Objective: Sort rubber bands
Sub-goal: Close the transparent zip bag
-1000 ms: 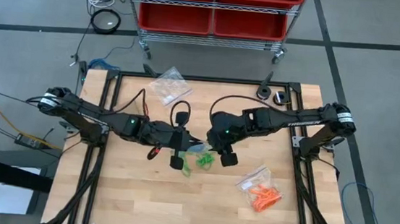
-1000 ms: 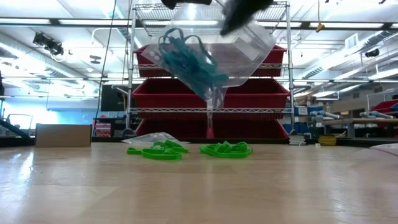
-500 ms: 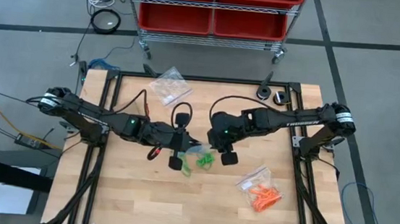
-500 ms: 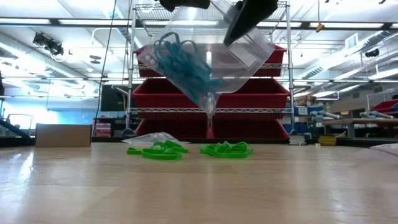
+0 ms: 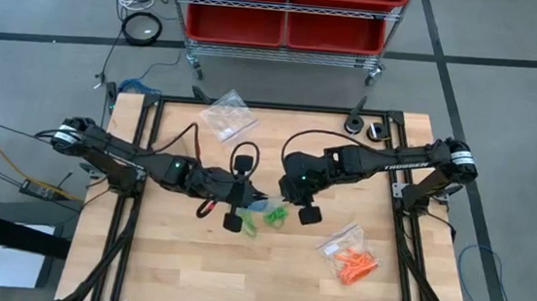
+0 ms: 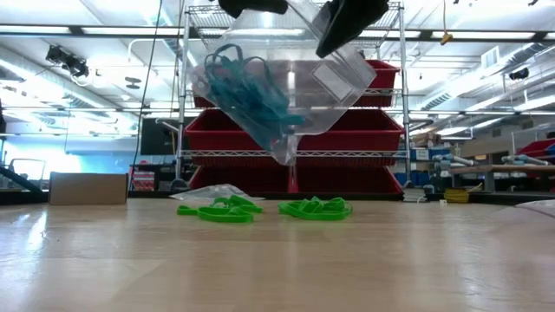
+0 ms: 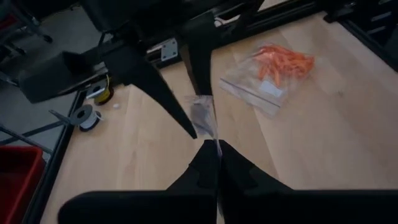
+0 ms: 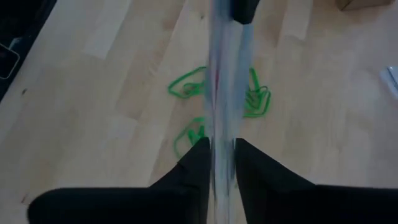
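Observation:
A clear plastic bag [image 6: 286, 104] with blue rubber bands [image 6: 247, 82] inside hangs in the air over the table's middle, one corner pointing down. My left gripper [image 7: 214, 155] is shut on it at its upper left, seen at the top of the low view [image 6: 251, 5]. My right gripper [image 8: 222, 155] is closing on it at the upper right [image 6: 342, 22]. Below, loose green rubber bands [image 6: 314, 208] lie flat on the wooden table [image 5: 191, 261] in two small heaps [image 5: 273, 212]. My left gripper pinches the bag's thin upper edge [image 7: 208, 127] between its two shut fingers, coming from the table's left and slanting down. The bag is lifted clear of the table and hangs below the hold. My right gripper has the bag's edge [image 8: 222, 118] between its two fingers [image 8: 199, 158], slanting down from the table's right. In the low view one finger lies over the bag's upper right corner [image 6: 334, 48]. The bag hangs clear of the table.
A bag of orange rubber bands [image 5: 349, 255] lies near the table's right front. Another clear bag [image 5: 228, 116] lies at the far edge. A red-binned wire shelf [image 5: 286, 11] stands beyond the table. Bare wood lies along the near edge.
The hanging bag has shifted a little toward the table's left and its lower corner has sunk slightly, the blue bands moving with it. My right gripper's finger now lies over the bag's upper right corner.

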